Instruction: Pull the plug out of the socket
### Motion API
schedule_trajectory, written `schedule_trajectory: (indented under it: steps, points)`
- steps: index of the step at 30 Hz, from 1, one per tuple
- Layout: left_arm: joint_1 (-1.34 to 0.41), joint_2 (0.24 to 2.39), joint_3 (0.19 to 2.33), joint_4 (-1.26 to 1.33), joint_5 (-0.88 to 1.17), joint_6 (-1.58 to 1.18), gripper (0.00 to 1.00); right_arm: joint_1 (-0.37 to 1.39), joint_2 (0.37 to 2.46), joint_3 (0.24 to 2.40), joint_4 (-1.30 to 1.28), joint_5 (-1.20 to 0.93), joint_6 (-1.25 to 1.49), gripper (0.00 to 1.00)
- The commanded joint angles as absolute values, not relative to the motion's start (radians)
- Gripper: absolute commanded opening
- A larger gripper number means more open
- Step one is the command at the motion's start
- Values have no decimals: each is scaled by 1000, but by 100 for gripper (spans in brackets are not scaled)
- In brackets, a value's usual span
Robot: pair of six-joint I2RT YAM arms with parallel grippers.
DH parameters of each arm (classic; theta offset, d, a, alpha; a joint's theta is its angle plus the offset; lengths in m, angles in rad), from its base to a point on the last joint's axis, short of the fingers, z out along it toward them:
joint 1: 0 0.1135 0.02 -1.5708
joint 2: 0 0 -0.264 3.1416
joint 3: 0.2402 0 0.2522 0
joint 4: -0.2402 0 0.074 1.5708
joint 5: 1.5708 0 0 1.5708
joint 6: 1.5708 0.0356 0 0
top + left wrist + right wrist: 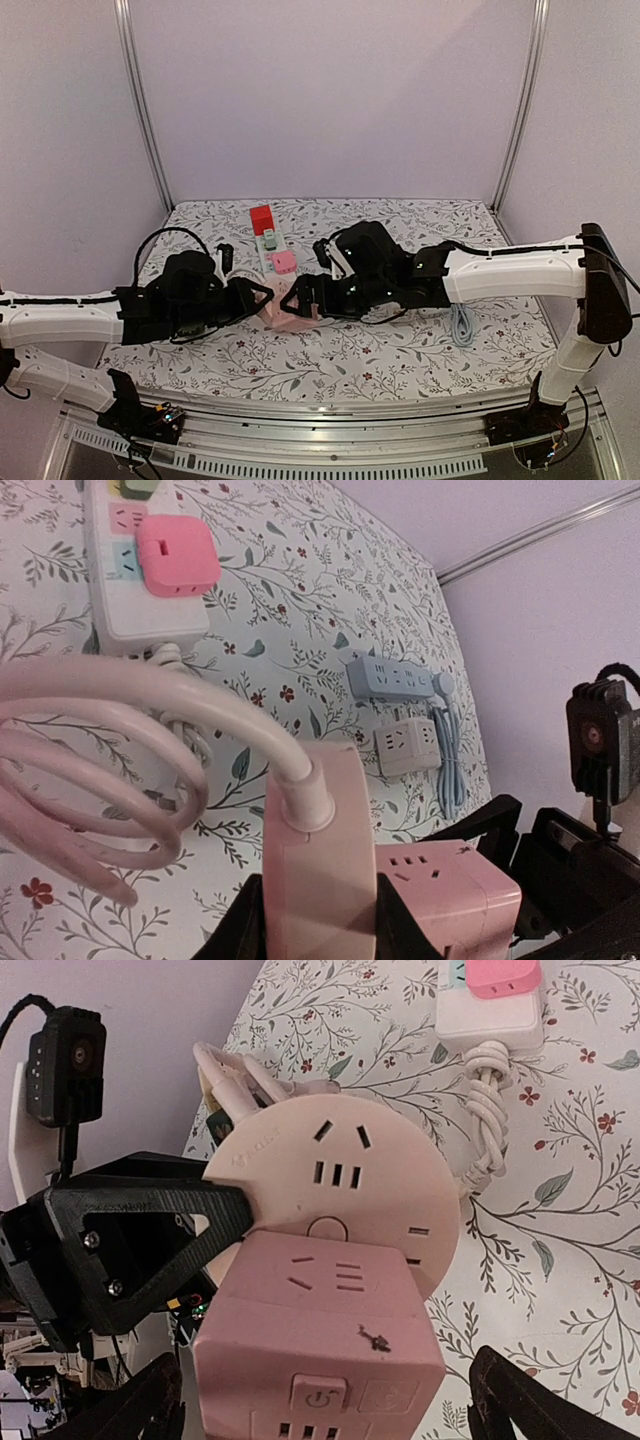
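So the left fingers (398, 930) are clamping tight on the edge of the round pink socket (330, 1175), holding it up off the desk (400, 350) near the middle, with the flat face turned toward the right arm. The pink cube plug (320, 1335) is sitting flush against that face, so it's looking plugged in. The socket's pink cord (100, 740) is looping off in a few coils to the side.

The right fingers (140, 1415) are standing wide open, one on each side of the cube, with nothing in their grip. From the right wrist view they aren't touching it, there's a gap showing on both sides.

Other stuff lying around: a white power strip (140, 575) is sitting farther back on the desk with a small pink adapter (178, 552) on it, and a blue power strip (395, 677) is lying off to the right with a white cube adapter (405, 745) just beside it.
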State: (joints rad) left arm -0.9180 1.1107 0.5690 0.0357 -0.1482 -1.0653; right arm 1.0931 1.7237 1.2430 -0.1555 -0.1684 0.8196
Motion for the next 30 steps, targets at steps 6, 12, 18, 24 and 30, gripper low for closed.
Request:
schedule_trajectory:
  steps: [6, 12, 18, 24, 30]
  points:
    - [-961, 1152, 637, 173, -173, -1088, 0, 1104, 1811, 1313, -149, -189, 855, 95]
    - [-974, 1159, 650, 175, -189, -1092, 0, 1104, 1836, 1313, -149, -189, 878, 86]
    - [-976, 1156, 649, 170, -192, -1094, 0, 1104, 1838, 1310, -147, -177, 892, 72]
    - [-979, 1161, 645, 179, -180, -1087, 0, 1104, 1846, 1315, -136, -181, 910, 61]
    - [-985, 1161, 634, 203, -173, -1072, 0, 1104, 1843, 1313, -121, -175, 919, 45]
